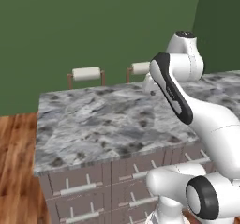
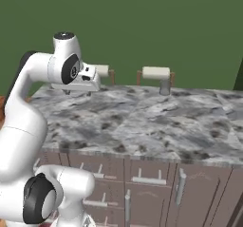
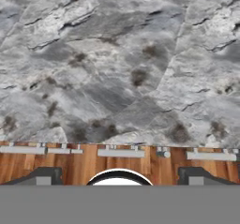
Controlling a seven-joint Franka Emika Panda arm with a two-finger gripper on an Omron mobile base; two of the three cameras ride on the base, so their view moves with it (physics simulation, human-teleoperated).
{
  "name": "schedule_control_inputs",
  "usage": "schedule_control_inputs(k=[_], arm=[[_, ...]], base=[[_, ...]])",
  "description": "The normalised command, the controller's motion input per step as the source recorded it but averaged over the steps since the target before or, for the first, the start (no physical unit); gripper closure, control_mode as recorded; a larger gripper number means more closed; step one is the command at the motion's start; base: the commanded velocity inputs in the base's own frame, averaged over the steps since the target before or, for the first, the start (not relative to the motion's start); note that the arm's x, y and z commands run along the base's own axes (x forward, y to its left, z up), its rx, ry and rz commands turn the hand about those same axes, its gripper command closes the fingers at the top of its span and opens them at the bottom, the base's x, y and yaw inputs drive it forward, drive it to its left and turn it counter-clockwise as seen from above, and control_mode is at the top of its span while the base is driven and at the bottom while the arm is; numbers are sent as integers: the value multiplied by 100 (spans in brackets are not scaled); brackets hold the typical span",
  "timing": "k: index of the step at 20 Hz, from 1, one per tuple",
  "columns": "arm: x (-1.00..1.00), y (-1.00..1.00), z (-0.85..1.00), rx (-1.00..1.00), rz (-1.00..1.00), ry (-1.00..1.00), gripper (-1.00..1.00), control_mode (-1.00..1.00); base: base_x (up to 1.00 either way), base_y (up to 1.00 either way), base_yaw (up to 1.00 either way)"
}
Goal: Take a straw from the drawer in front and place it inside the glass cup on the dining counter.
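The glass cup (image 2: 164,87) stood at the dining counter's (image 2: 142,121) far edge, below a stool back (image 2: 155,72); the left base view hid it behind the arm. The gripper (image 3: 117,177) hovered over marble, fingers (image 3: 44,176) apart, empty.

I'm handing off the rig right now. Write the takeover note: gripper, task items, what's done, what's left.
Gripper: open, empty, hovering above the dining counter near its front edge.
Glass cup: upright at the counter's far edge, by a stool back; no straw visible in it.
Drawers: all fronts facing the robot look closed.
Done: nothing visible.
Left: open the drawer, take a straw, drop it into the cup.
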Motion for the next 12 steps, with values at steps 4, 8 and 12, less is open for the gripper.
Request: schedule_control_inputs(k=[4,8,12], arm=[[0,0,0,0,0,0,-100,100],[0,0,0,0,0,0,-100,100],[0,0,0,0,0,0,-100,100]], base=[[-57,46,-38],[-34,80,-35],[-28,78,-34]])
